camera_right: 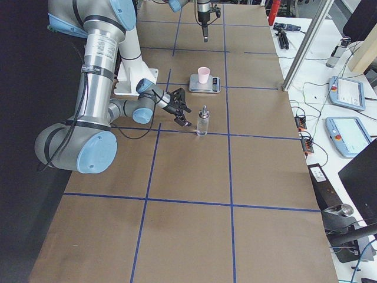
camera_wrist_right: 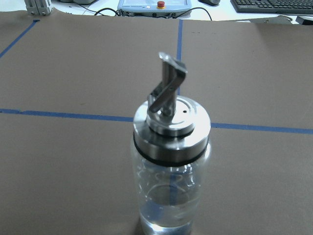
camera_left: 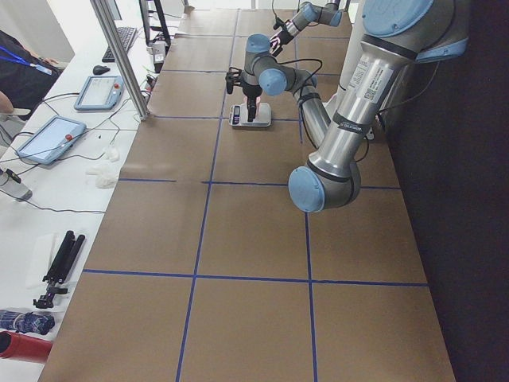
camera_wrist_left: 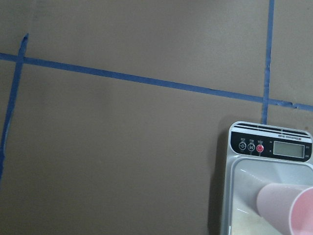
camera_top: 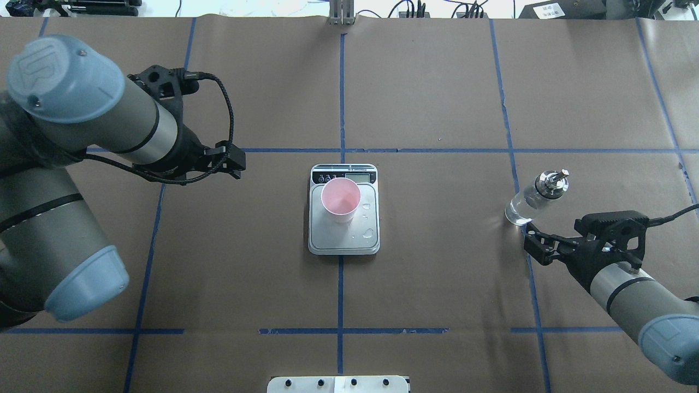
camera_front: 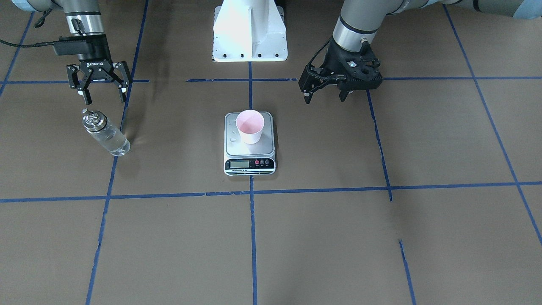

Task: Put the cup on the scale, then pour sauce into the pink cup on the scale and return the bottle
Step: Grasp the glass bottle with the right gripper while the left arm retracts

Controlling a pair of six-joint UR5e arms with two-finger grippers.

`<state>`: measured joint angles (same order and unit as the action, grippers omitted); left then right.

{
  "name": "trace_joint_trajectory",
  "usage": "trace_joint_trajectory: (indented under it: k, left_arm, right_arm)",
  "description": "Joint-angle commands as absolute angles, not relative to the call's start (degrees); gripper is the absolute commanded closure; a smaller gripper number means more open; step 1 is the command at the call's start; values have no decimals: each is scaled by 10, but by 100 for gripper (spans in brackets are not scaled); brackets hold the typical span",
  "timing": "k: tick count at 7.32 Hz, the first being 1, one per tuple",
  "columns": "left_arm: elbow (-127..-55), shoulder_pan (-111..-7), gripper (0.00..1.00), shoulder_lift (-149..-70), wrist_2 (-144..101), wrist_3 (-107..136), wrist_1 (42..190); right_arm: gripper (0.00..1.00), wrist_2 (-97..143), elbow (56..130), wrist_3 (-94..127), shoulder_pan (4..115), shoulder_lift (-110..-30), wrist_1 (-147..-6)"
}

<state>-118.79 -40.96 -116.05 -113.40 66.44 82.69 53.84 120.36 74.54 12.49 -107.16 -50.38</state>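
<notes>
The pink cup [camera_front: 250,126] stands upright on the silver platform of the scale [camera_front: 249,149], toward its robot side. A few clear drops lie on the platform [camera_top: 369,234]. The glass bottle [camera_front: 106,134] with its silver pourer cap stands upright on the table, holding a little clear sauce [camera_wrist_right: 169,210] at the bottom. My right gripper [camera_front: 105,99] hangs open just behind the bottle on the robot side, not touching it. My left gripper [camera_front: 325,99] hovers open and empty beside the scale, apart from the cup [camera_wrist_left: 288,208].
The white robot base [camera_front: 250,34] stands behind the scale. Blue tape lines cross the brown paper table cover. A side table with tablets [camera_right: 347,91] and a metal post [camera_right: 306,44] lies beyond the table's far edge.
</notes>
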Motion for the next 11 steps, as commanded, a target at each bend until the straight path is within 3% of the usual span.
trace_joint_trajectory:
  k: [1, 5, 11]
  left_arm:
    - [-1223, -445, 0, -1098, -1134, 548, 826]
    - [-1256, -542, 0, -996, -1135, 377, 826]
    - [-1252, -553, 0, -988, -1133, 361, 826]
  right_arm:
    - [0, 515, 1185, 721, 124, -1068, -499]
    - [0, 510, 1120, 685, 123, -1033, -441]
    - [0, 512, 1082, 609, 155, -992, -423]
